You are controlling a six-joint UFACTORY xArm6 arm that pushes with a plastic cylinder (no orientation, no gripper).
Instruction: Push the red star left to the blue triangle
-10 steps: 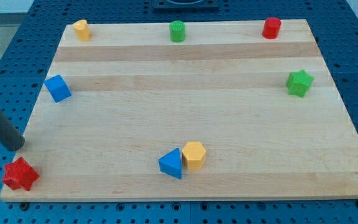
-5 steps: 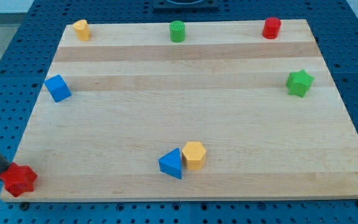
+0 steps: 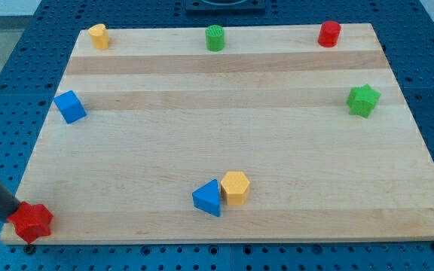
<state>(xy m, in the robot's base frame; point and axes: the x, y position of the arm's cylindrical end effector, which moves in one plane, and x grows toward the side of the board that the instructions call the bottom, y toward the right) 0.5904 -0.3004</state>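
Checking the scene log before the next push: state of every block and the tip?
red star: bottom-left corner of the board, touching my tip
my tip: at the star's left side
blue triangle: bottom centre, against the yellow hexagon
blue cube: left edge, alone
yellow block, green cylinder, red cylinder: upright along the top edge
green star: right side, alone

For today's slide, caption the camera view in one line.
My tip touches the red star at the board's bottom-left corner; the blue triangle sits at the board's bottom centre.
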